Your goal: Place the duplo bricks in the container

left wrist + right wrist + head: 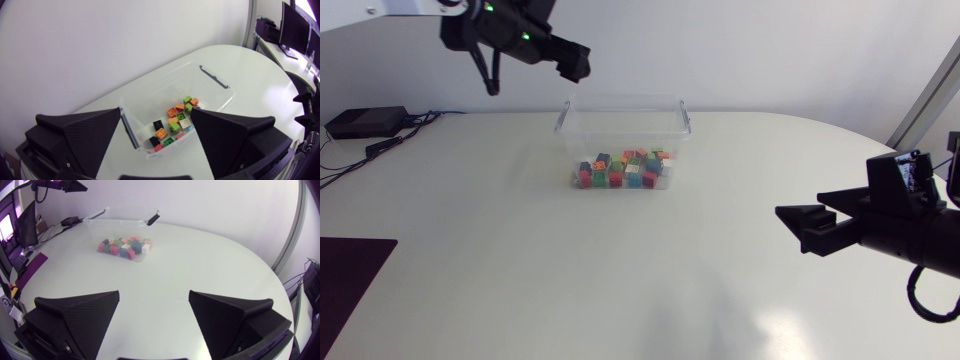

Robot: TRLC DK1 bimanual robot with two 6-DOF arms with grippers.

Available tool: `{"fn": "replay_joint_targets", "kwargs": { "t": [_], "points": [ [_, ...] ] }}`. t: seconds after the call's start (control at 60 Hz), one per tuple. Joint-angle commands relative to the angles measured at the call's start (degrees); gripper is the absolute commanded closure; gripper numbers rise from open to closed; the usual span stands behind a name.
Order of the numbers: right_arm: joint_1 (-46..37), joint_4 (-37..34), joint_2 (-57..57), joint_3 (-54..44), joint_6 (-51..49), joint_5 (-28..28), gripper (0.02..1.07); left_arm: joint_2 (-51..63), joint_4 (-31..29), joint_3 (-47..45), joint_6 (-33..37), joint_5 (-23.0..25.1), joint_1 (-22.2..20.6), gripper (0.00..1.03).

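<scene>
Hanging wide open w/ nothing held, left gripper (156,116) sits above the container (620,118), at its far left; right gripper (154,296), likewise spread & empty, hovers well apart at near right. No loose pieces seen on table (520,260), so prob. done: back both off high, w/o clipping container rim. Duplo bricks (623,170): small multicolour blocks, bunched at near end of clear container, far centre.

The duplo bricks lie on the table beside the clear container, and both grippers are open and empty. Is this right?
No: the duplo bricks lie inside the clear container, as the left wrist view shows. The left gripper and the right gripper are open and empty.
</scene>
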Motion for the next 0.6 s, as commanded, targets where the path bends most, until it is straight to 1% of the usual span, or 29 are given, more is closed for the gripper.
{"fn": "replay_joint_targets", "kwargs": {
  "t": [0.0,0.033,0.1,0.117,0.183,0.3,0.333,0.367,0.4,0.55,0.583],
  "points": [
    [-1.06,1.62,-1.81,-1.62,-1.12,0.87,0.07,-4.46,2.50,-7.54,-0.06,-1.16,2.54,0.04],
    [-1.24,2.06,-2.51,-1.97,-1.30,1.57,0.07,-6.92,5.14,-10.96,-0.06,-2.21,3.24,0.04],
    [-1.24,3.29,-3.57,-2.85,-1.47,3.15,0.07,-11.05,9.54,-16.50,-0.06,-2.83,4.38,0.04],
    [-1.24,4.08,-4.27,-3.38,-1.74,4.03,0.07,-13.34,11.47,-19.23,0.20,-2.83,5.09,0.04],
    [-1.15,5.92,-5.50,-4.61,-2.17,6.14,0.07,-18.00,14.90,-24.67,1.52,-2.83,6.14,0.04],
    [-0.88,8.39,-6.73,-6.02,-2.09,9.04,0.07,-23.18,15.51,-30.48,2.22,-2.83,7.72,0.04],
    [-0.88,9.00,-7.00,-6.45,-2.09,9.39,0.07,-24.94,16.39,-32.76,2.40,-2.83,8.07,0.04],
    [-0.97,9.79,-7.52,-7.16,-2.09,9.92,0.07,-27.49,19.12,-36.19,3.10,-2.83,8.16,0.04],
    [-0.97,10.41,-7.87,-7.60,-2.17,10.36,0.07,-29.33,20.26,-38.21,3.28,-2.83,8.86,0.04],
    [-1.32,11.99,-10.07,-9.53,-3.23,12.29,0.07,-36.10,22.28,-45.50,3.54,-2.83,10.18,0.04],
    [-1.41,12.34,-11.13,-9.88,-3.93,12.82,0.07,-38.56,24.30,-48.58,3.89,-2.74,10.89,0.04]
  ]
}}
